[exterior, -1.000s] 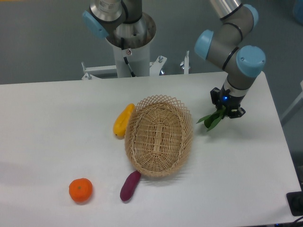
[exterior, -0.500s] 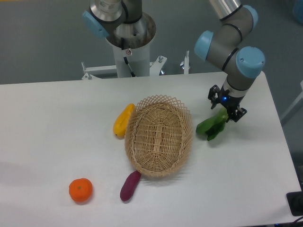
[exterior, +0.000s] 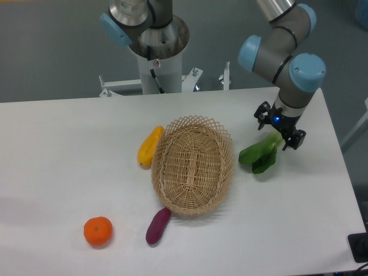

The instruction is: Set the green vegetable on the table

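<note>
My gripper (exterior: 280, 130) sits low over the right part of the table (exterior: 69, 138), and its two fingers (exterior: 262, 114) look spread apart, one on each side of the pale stalk end of the green vegetable (exterior: 260, 156). I judge the jaws to be open rather than clamped, though the stalk end lies right between them and I cannot tell whether a finger touches it. The leaves lie flat on the table, fanned out toward the wicker basket (exterior: 194, 164), just beside its right rim but apart from it.

As I read it, the step in hand is the release and retreat. To do that well I would lift straight up, with no sideways drift, so a finger does not catch the stalk and drag the bunch along or flip it against the basket. The leaves are light and limp, so a slow rise suits them.

Further out, a yellow vegetable (exterior: 149, 146) touches the basket's left rim, a purple sweet potato (exterior: 158, 225) lies at its lower edge, and an orange (exterior: 98, 231) rests well apart at the lower left.
</note>
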Controlling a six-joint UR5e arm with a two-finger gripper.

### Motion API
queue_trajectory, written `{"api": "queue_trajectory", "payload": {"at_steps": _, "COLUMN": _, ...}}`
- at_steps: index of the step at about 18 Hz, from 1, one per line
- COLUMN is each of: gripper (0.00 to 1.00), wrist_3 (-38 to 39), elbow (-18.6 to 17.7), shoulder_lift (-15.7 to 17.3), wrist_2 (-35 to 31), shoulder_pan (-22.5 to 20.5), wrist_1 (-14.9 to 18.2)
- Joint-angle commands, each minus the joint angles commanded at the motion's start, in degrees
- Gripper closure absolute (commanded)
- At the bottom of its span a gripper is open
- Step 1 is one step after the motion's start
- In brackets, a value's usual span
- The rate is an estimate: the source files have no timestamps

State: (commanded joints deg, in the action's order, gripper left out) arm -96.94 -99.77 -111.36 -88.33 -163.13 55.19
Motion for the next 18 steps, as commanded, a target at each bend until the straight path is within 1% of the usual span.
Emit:
{"api": "queue_trajectory", "payload": {"at_steps": 3, "gripper": 0.00, "wrist_3": 0.00, "elbow": 3.60, "shoulder_lift": -0.09, "wrist_2": -0.09, "shoulder_pan": 0.09, "wrist_1": 2.54}}
{"api": "queue_trajectory", "payload": {"at_steps": 6, "gripper": 0.00, "wrist_3": -0.35, "elbow": 8.96, "shoulder_lift": -0.61, "wrist_2": 0.08, "shoulder_pan": 0.18, "wrist_1": 7.54}}
{"api": "queue_trajectory", "payload": {"at_steps": 9, "gripper": 0.00, "wrist_3": -0.27, "elbow": 14.93, "shoulder_lift": -2.54, "wrist_2": 0.26, "shoulder_pan": 0.96, "wrist_1": 12.91}}
{"api": "queue_trajectory", "payload": {"at_steps": 11, "gripper": 0.00, "wrist_3": 0.00, "elbow": 18.98, "shoulder_lift": -4.30, "wrist_2": 0.26, "shoulder_pan": 2.37, "wrist_1": 15.28}}
{"api": "queue_trajectory", "payload": {"at_steps": 13, "gripper": 0.00, "wrist_3": 0.52, "elbow": 21.71, "shoulder_lift": -5.79, "wrist_2": 0.09, "shoulder_pan": 4.12, "wrist_1": 16.17}}
{"api": "queue_trajectory", "payload": {"at_steps": 16, "gripper": 0.00, "wrist_3": 6.31, "elbow": 24.44, "shoulder_lift": -7.90, "wrist_2": -0.27, "shoulder_pan": 6.32, "wrist_1": 16.26}}
{"api": "queue_trajectory", "payload": {"at_steps": 18, "gripper": 0.00, "wrist_3": 7.38, "elbow": 25.76, "shoulder_lift": -8.87, "wrist_2": -0.27, "shoulder_pan": 7.38, "wrist_1": 16.26}}
